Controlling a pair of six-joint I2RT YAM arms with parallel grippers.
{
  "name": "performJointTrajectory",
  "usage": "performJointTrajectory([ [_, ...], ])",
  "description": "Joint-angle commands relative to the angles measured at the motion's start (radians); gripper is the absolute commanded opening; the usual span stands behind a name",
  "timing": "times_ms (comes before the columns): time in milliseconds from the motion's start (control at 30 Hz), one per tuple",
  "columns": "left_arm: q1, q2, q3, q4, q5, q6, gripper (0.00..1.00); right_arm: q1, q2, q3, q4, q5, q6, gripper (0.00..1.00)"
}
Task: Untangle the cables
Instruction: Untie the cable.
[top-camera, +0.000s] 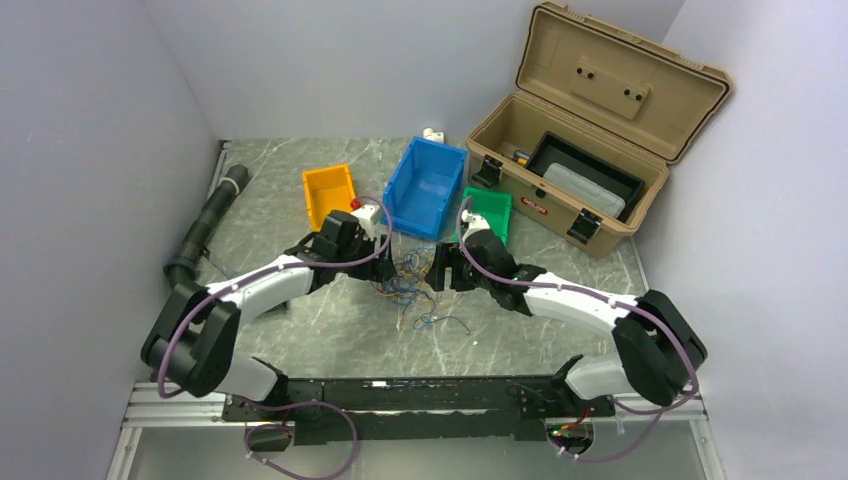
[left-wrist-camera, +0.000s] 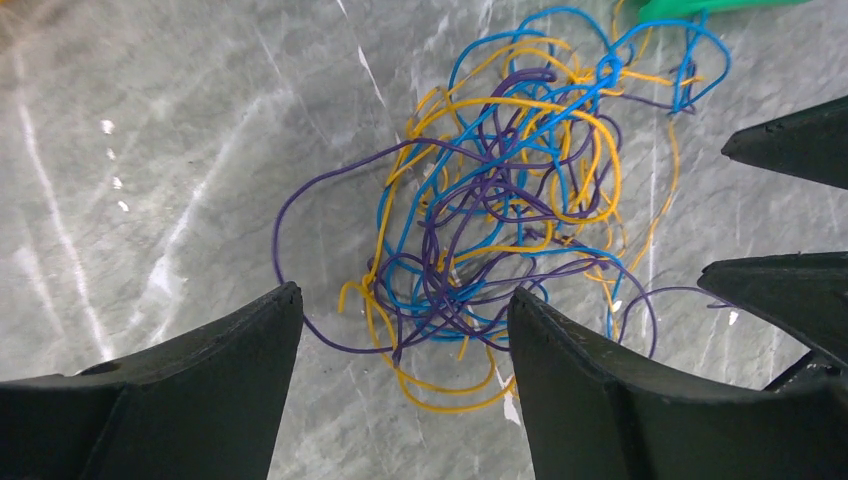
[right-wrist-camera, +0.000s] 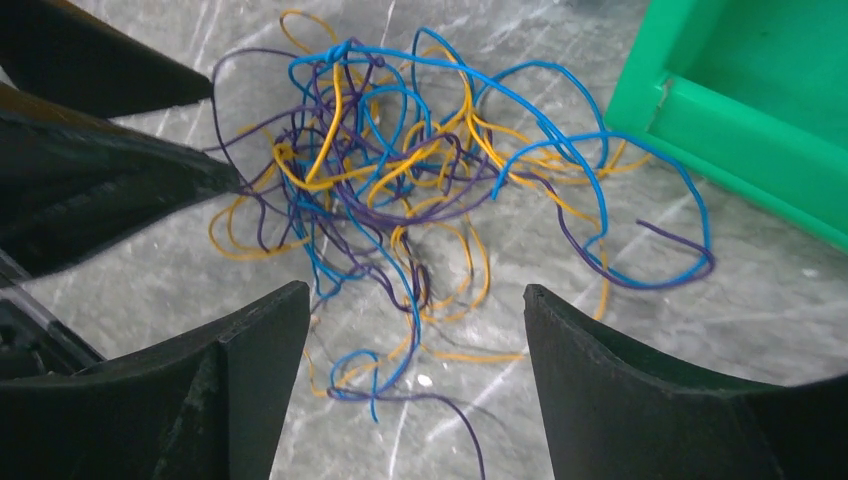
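My top camera looks down on the table (top-camera: 330, 338) from the near edge, far off. Both wrist cameras sit close over the cables (left-wrist-camera: 490, 200), facing each other.

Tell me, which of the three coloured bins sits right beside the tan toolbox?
The green bin. It is the rightmost of the three, right by the open toolbox. The blue bin sits in the middle and the orange bin farthest left.

1. Seen from above, the cables (top-camera: 415, 285) are too small to tell strand from strand.
2. The green bin (right-wrist-camera: 740, 110) runs off the right wrist view's top and right edges.
3. An orange blur (left-wrist-camera: 20, 12) in the left wrist view's top-left corner cannot be identified.
4. A small item (top-camera: 519, 155) inside the toolbox (top-camera: 560, 215) is too tiny to name.
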Motion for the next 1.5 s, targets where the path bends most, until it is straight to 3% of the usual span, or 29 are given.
performJointTrajectory([
  [0,-0.002,0.071,0.015,0.086,0.060,-0.028,0.78,0.007,0.069,0.003,0.206,0.008,0.108,0.81],
  [200,-0.003,0.168,0.010,0.192,0.145,-0.084,0.70,0.015,0.233,0.014,0.328,0.007,0.151,0.79],
  [367,-0.002,0.209,0.018,0.222,0.150,-0.095,0.35,0.017,0.347,0.038,0.381,-0.010,0.171,0.68],
  [400,-0.003,0.212,0.019,0.221,0.147,-0.094,0.27,0.017,0.360,0.044,0.378,-0.010,0.170,0.62],
  [500,-0.003,0.209,0.019,0.204,0.136,-0.086,0.00,0.017,0.357,0.047,0.344,0.007,0.180,0.22],
  [567,-0.002,0.189,0.021,0.167,0.105,-0.071,0.00,0.017,0.314,0.032,0.303,0.079,0.186,0.02],
  [600,0.001,0.173,0.021,0.141,0.073,-0.062,0.00,0.017,0.287,0.025,0.272,0.122,0.191,0.00],
  [800,0.088,0.006,-0.063,0.058,-0.027,-0.053,0.00,-0.032,0.078,-0.015,-0.093,0.388,0.260,0.00],
  [1000,0.205,-0.130,-0.169,0.066,-0.050,-0.151,0.00,-0.246,-0.175,-0.138,-0.350,0.470,0.349,0.00],
  [1233,0.239,-0.227,-0.219,0.068,-0.091,-0.230,0.00,-0.343,-0.490,-0.196,-0.468,0.509,0.382,0.00],
  [1467,0.212,-0.229,-0.186,0.087,0.089,-0.126,0.00,-0.343,-0.551,-0.156,-0.395,0.338,0.177,0.00],
])
